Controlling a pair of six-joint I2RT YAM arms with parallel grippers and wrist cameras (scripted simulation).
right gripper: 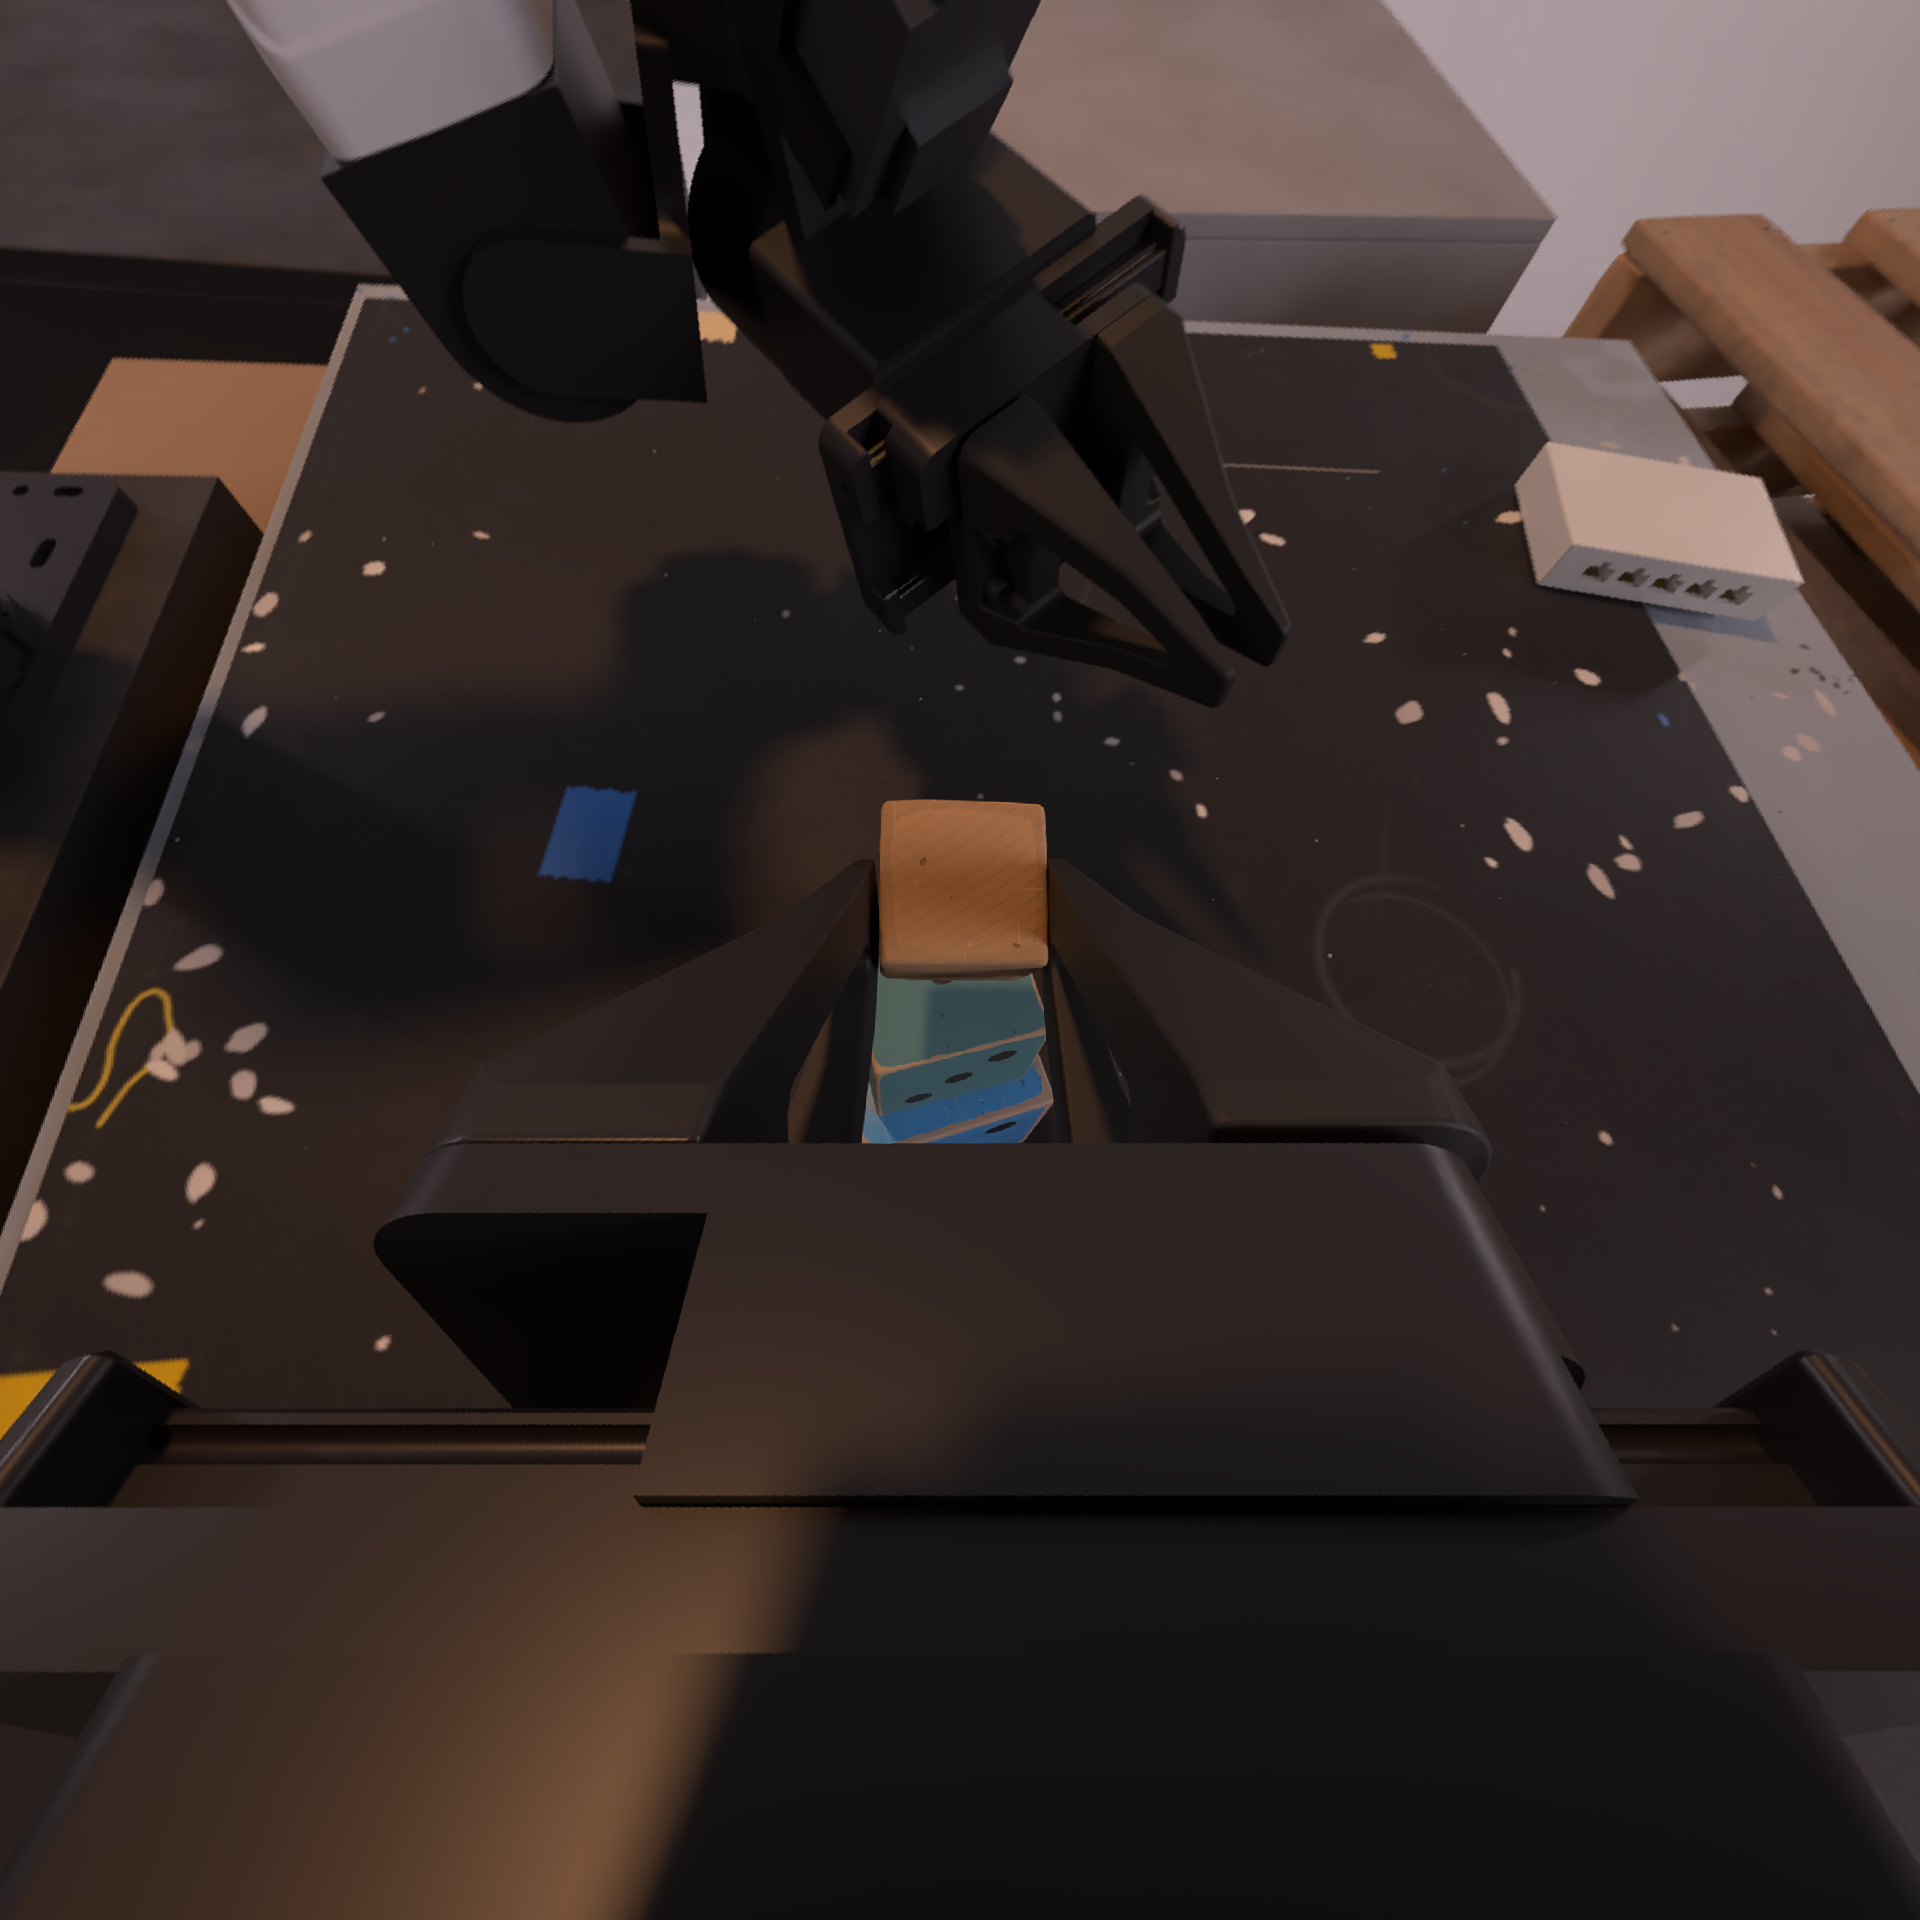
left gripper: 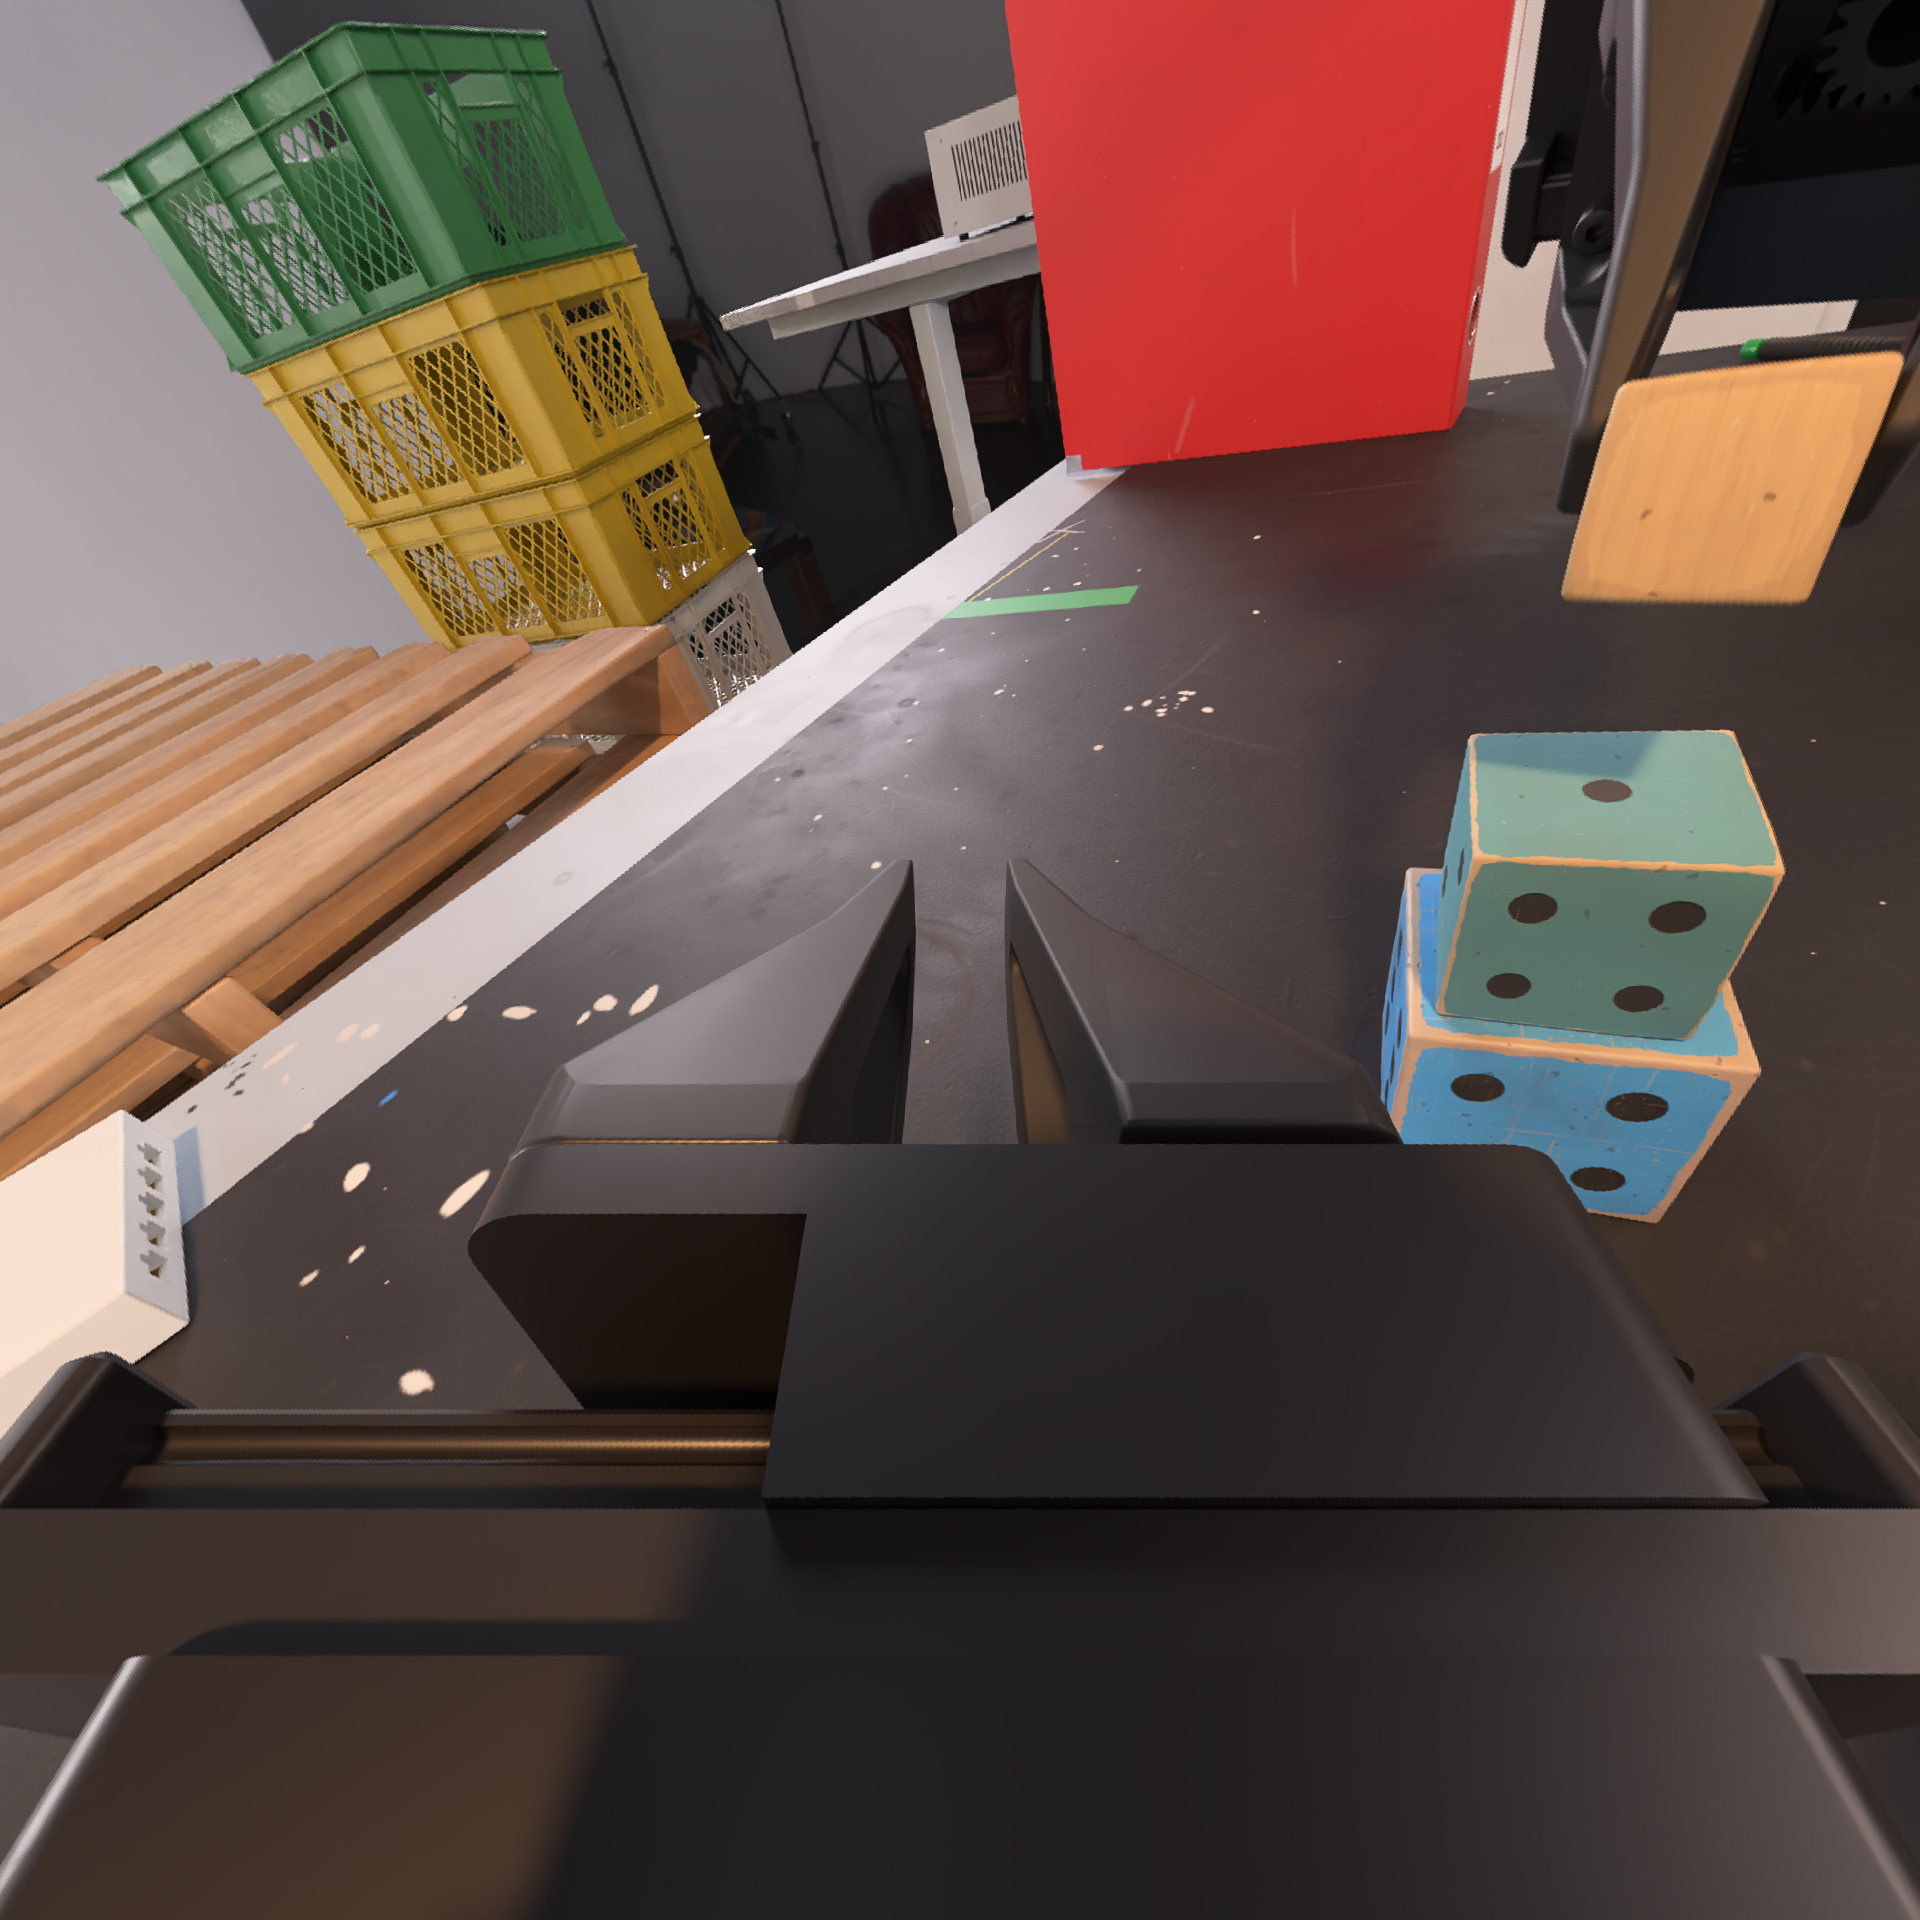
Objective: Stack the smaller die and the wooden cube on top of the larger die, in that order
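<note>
The smaller teal die [left gripper: 1600, 894] sits on the larger blue die [left gripper: 1558, 1112] on the black table, turned a little off square. My right gripper [right gripper: 962, 868] is shut on the wooden cube [right gripper: 961, 914] and holds it in the air above the teal die [right gripper: 951, 1023] and blue die [right gripper: 966, 1117]. In the left wrist view the cube [left gripper: 1725, 478] hangs clear above the stack. My left gripper [left gripper: 961, 873] is slightly open and empty, left of the dice; it also shows in the right wrist view [right gripper: 1236, 665].
A red upright panel [left gripper: 1247, 229] stands at the table's far edge. A white box with ports [right gripper: 1652, 530] lies near a corner. Stacked green and yellow crates [left gripper: 436, 312] and a wooden pallet [left gripper: 260, 831] stand off the table. Blue tape [right gripper: 587, 831] marks the surface.
</note>
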